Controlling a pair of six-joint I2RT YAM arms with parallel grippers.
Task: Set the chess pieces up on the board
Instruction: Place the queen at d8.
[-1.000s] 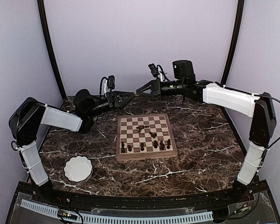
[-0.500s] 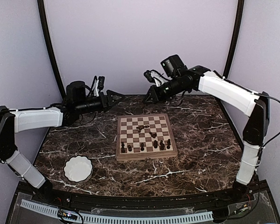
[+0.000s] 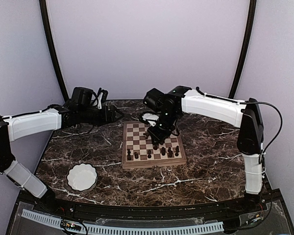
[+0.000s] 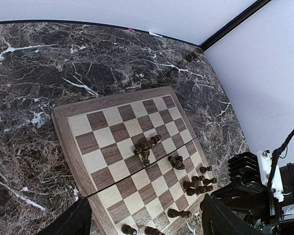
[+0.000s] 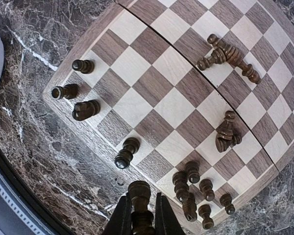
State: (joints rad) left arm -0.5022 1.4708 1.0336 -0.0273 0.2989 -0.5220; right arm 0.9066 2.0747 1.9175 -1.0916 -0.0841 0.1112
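A second ago the right end effector (image 5: 140,211) hung high behind the far edge of the board (image 3: 153,164). It has since swung down over the board's middle, jaws pinched on one dark chessman (image 5: 138,191) (upright between the fingers). The left end effector (image 4: 146,221), closed then, now stands spread wide with nothing in it, pulled back past the board's far-left corner above the worktop (image 3: 210,147). The standing chess pieces (image 3: 150,154) along the near edge have not moved.

From above, the right arm covers the toppled pieces (image 4: 145,147) mid-board, and the held chessman cannot be made out there. The left wrist view cuts off the near row.
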